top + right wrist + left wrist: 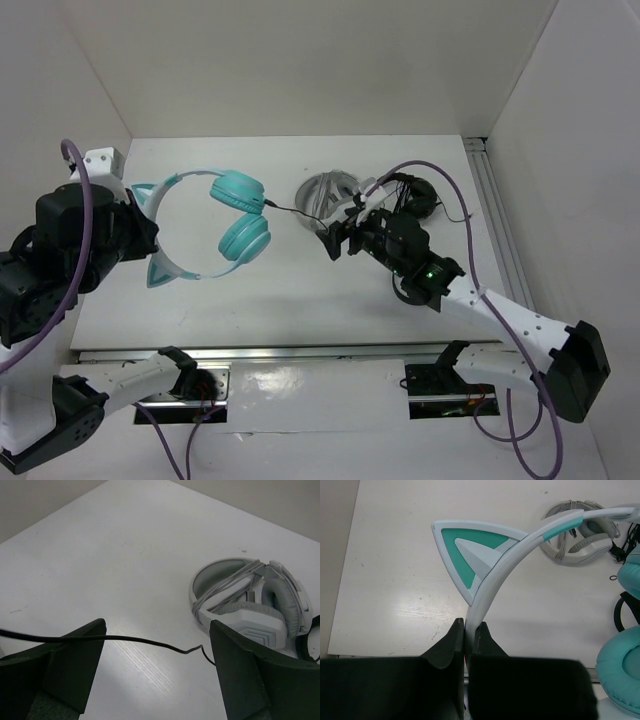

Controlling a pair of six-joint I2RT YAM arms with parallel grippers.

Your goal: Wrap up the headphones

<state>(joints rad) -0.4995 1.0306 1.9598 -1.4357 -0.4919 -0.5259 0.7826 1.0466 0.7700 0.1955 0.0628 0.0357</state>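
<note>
Left fingers (456, 641) clamped on cat-ear headphones (240, 225) headband, well left of white-grey headphones (330, 192). Right fingers (338, 240) spread wide just in front of those, black cable (140, 640) crossing gap. Broad counter (300, 300) stretch toward near edge.

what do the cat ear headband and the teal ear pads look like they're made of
The headband looks like hard moulded plastic with a smooth satin finish: crisp edges and a soft sheen along the curve. The ear pads are probably faux leather over foam: puffy rounded rim, matte surface. That is a guess from looks alone.
</note>
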